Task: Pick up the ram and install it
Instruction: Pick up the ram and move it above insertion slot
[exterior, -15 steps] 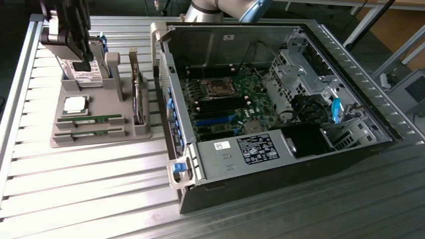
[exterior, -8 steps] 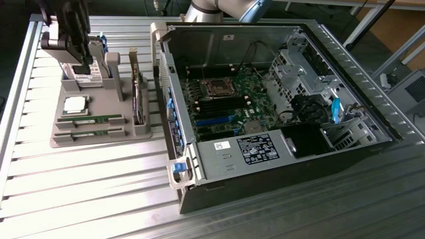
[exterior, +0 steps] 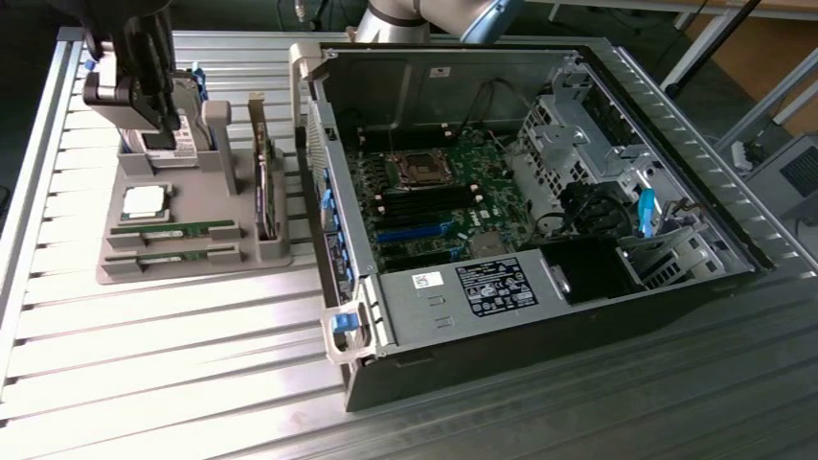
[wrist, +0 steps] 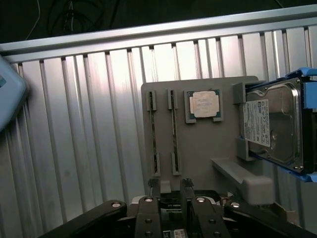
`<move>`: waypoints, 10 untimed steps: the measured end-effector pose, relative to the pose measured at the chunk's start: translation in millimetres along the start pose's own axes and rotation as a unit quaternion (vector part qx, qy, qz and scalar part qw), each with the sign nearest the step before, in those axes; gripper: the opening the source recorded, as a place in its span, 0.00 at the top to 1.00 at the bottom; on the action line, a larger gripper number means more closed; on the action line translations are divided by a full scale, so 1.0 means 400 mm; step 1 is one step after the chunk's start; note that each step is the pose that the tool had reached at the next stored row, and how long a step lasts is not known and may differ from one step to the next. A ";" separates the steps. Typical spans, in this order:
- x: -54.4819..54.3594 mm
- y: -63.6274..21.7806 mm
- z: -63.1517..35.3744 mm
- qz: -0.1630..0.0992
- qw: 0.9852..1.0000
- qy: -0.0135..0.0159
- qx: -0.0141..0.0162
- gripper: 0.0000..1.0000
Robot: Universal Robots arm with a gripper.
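Two ram sticks lie on edge in parallel slots of a grey holder tray point(exterior: 192, 273). In the exterior view they are ram point(exterior: 172, 232) and a second stick point(exterior: 172, 257) at the tray's near end. The wrist view shows them edge-on as thin lines, ram point(wrist: 153, 134) and its twin point(wrist: 174, 134). My gripper point(exterior: 147, 120) hangs high above the tray, roughly over both sticks. Seen from the wrist, the gripper point(wrist: 170, 188) is open with nothing between its fingertips point(wrist: 153, 184).
On the tray also sit a square silver processor point(wrist: 204, 105), a hard drive point(wrist: 272, 129) in a blue bracket and an upright expansion card point(exterior: 264, 192). The open computer case point(exterior: 383, 316) with its motherboard point(exterior: 428, 196) stands on the exterior view's right, on a ribbed metal table point(exterior: 153, 364).
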State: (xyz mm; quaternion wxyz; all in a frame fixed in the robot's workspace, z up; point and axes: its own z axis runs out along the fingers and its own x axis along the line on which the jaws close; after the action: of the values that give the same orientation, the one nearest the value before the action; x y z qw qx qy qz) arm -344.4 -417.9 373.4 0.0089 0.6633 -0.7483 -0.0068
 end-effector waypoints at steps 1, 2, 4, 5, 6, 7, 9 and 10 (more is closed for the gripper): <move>0.000 0.000 0.005 0.000 1.000 0.000 0.000 0.71; 0.000 0.000 0.009 0.000 1.000 0.000 0.000 0.71; 0.000 0.000 0.019 0.000 1.000 0.000 0.000 0.71; 0.000 0.000 0.024 0.000 1.000 0.000 0.000 0.71; 0.000 0.001 0.027 0.000 1.000 0.000 0.000 0.71; 0.000 0.001 0.030 0.000 1.000 0.000 0.000 0.71; 0.000 0.001 0.035 0.000 1.000 0.000 0.000 0.71; 0.000 0.001 0.038 0.000 1.000 0.000 0.000 0.71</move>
State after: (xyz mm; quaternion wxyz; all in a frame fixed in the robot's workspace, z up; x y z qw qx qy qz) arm -345.3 -418.0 358.4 0.0089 0.6633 -0.7483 -0.0068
